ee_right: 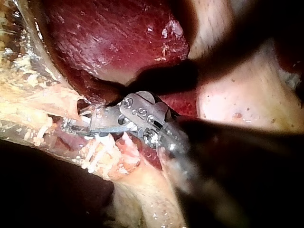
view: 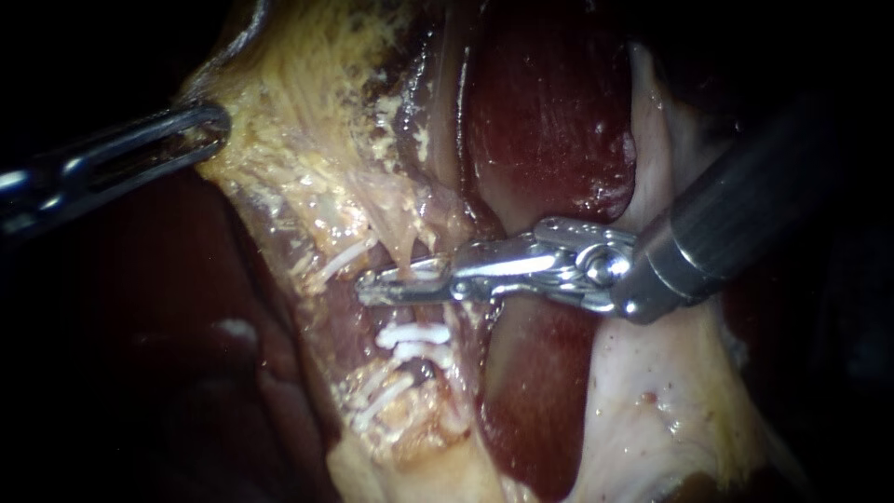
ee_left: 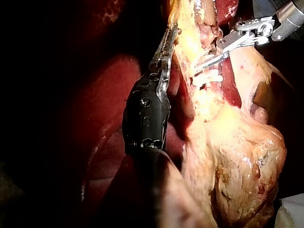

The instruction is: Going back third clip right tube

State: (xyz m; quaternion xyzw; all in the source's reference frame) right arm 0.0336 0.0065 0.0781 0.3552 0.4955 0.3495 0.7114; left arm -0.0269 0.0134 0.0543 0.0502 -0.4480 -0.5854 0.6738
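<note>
The right instrument point(view: 402, 287) comes in from the right, and its tool lies across the right tube point(view: 410, 250). The jaws are only narrowly apart, with a white clip point(view: 424, 273) between them. Just nearer on the same tube sit two more white clips point(view: 414, 343), so the one in the tool looks like the third. The left instrument point(view: 212, 123) is well apart at the far left. Its tool is closed on the yellow fatty tissue point(view: 279, 121), which stretches the strands.

The step in hand appears to be backing the right tool off the clip. To do it well, the jaws likely need to part a little more, until neither one bears on the clip. The tool should then slide straight back to the right along its own line. Any lift, twist or sideways drift could drag the clip along the tube or tear the thin strand. The dark red liver point(view: 549, 121) lies just beside the tool's hinge, so the path back should be level and slow. The left tool should hold steady, since slack or extra pull would shift the tube inside the jaws.
</note>
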